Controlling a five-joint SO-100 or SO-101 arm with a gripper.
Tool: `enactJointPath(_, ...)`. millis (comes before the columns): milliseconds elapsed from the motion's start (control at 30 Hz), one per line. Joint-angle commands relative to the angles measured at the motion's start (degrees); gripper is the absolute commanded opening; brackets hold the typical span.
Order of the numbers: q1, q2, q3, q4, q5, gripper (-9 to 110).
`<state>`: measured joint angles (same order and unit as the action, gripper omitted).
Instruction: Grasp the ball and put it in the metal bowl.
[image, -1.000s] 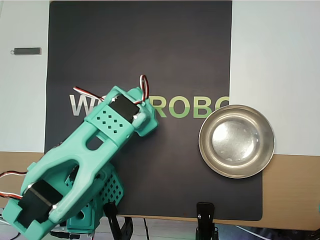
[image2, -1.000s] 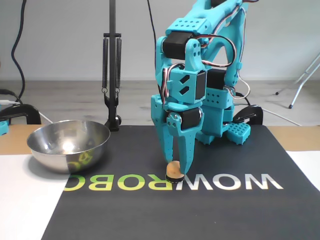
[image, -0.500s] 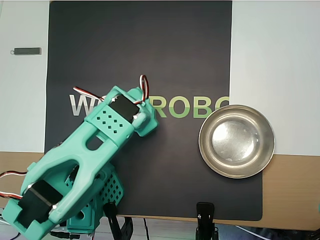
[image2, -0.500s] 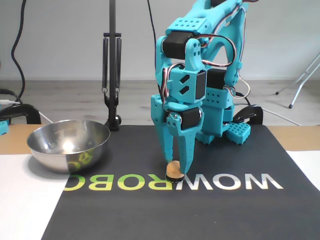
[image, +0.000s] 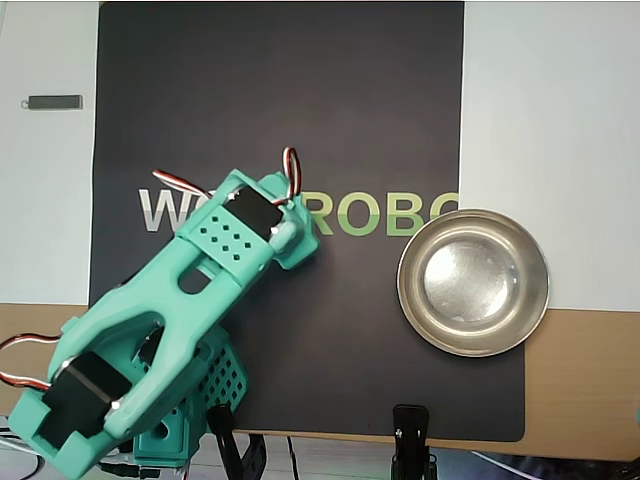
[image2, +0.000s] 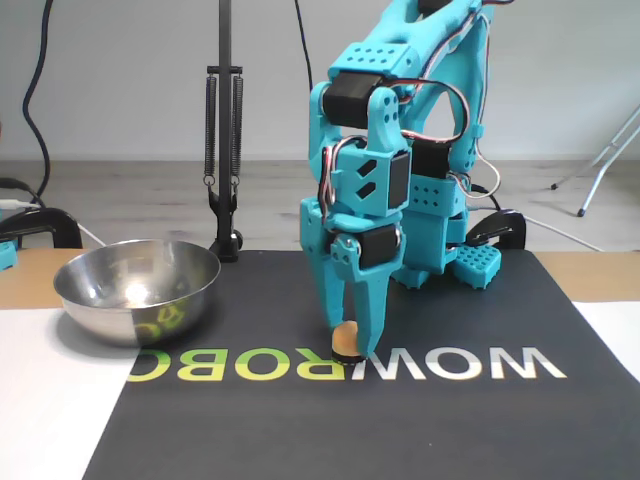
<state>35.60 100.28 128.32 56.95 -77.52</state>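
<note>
In the fixed view the small pale orange ball (image2: 345, 341) rests on the black mat, on the printed letters. My teal gripper (image2: 350, 345) points straight down over it, with one finger pressed against each side of the ball. In the overhead view the ball is hidden under the gripper (image: 292, 232) and the arm. The shiny metal bowl (image2: 135, 300) stands empty to the left of the gripper in the fixed view. The overhead view has the bowl (image: 412, 275) at the mat's right edge.
The black mat (image: 280, 100) with its printed lettering lies on white sheets over a wooden table. A black clamp stand (image2: 224, 140) rises behind the bowl. A small grey bar (image: 52, 101) lies at the overhead view's far left. The arm's base (image2: 440, 230) is behind the gripper.
The fingers have drawn together around the ball, and the arm has leaned slightly lower and forward. The ball and the bowl stay where they were.
</note>
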Motion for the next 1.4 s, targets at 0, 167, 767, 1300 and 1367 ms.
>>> enactJointPath(0,-0.5,0.1,-1.1,-0.1,0.1,56)
enactJointPath(167,-0.5,0.1,-1.1,-0.2,0.1,56)
enactJointPath(767,-0.5,0.1,-1.1,0.3,-0.4,36)
enactJointPath(1300,-0.5,1.0,-1.9,0.7,0.1,25)
enactJointPath(1367,-0.5,1.0,-4.3,3.3,0.1,25)
